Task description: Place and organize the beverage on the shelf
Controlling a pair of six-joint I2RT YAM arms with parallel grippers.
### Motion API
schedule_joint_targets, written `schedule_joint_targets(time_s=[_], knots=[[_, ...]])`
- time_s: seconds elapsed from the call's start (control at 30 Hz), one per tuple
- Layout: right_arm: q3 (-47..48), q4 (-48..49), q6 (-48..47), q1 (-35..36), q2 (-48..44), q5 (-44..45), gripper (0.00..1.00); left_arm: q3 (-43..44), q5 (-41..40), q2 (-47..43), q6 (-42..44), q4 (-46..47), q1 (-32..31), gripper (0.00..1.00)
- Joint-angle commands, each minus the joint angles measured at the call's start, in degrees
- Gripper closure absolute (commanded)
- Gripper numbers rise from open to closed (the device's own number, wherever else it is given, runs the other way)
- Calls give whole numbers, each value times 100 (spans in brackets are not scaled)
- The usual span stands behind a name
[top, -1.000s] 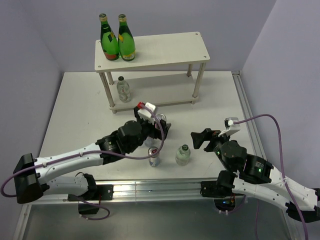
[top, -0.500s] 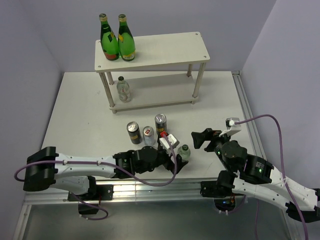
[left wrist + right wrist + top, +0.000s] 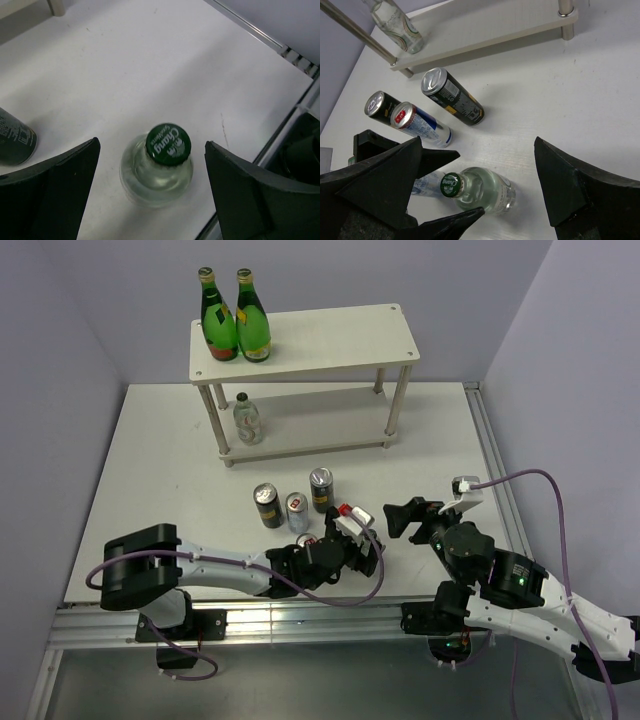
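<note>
A squat clear bottle [image 3: 157,172] with a green cap [image 3: 168,145] stands on the table between the fingers of my left gripper [image 3: 152,165], which is open with a gap on each side. From the right wrist the same bottle [image 3: 487,192] shows with a left finger on each side of it. Two black cans [image 3: 266,505] [image 3: 321,489] and a silver can [image 3: 297,511] stand behind it; another silver can [image 3: 427,182] is partly hidden. A second clear bottle [image 3: 247,418] stands on the lower board of the shelf [image 3: 330,335]. My right gripper [image 3: 400,517] is open and empty, to the right.
Two tall green glass bottles [image 3: 236,318] stand at the left end of the shelf's top board. The table's metal front rail [image 3: 300,615] runs just near of the left gripper. A purple wall closes the left and right sides.
My left arm has swung from above the cans toward the near right and now straddles the green-capped bottle, its jaws closing slightly. The right arm has not moved.
</note>
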Motion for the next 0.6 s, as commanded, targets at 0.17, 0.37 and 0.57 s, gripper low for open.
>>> schedule_joint_targets(time_s=[0.17,0.37,0.57], knots=[[-10,-26,117,118,-23,247,0,517,-680,547,88,650,-33,23],[-10,-70,143,188,3,309,0,614,-839,749,-9,554,-33,70],[-10,-88,187,249,-23,371,0,675,-962,741,-44,431,-33,100]])
